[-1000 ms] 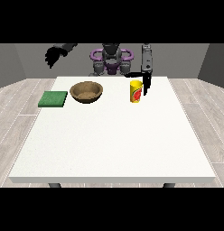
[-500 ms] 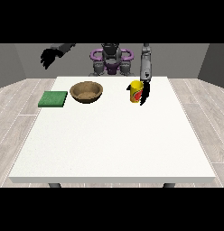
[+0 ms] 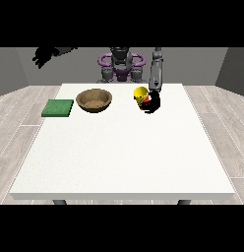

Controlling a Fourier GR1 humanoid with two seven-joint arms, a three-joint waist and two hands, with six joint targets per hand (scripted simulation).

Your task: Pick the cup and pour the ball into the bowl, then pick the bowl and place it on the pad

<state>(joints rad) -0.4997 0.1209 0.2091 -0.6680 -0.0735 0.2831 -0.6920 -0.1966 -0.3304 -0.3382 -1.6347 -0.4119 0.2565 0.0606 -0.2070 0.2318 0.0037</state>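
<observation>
Cup tipped in the hand at the view's right, bowl and pad waiting to its side.

From across the table (image 3: 124, 157), the hand at the view's right (image 3: 153, 104) has its black fingers curled round the yellow cup (image 3: 140, 94), which leans toward the brown bowl (image 3: 94, 100); I cannot make out the ball. The bowl sits between the cup and the green pad (image 3: 58, 108), apart from both. The hand at the view's left (image 3: 43, 55) is raised off beyond the table's corner, fingers loosely spread, holding nothing.
</observation>
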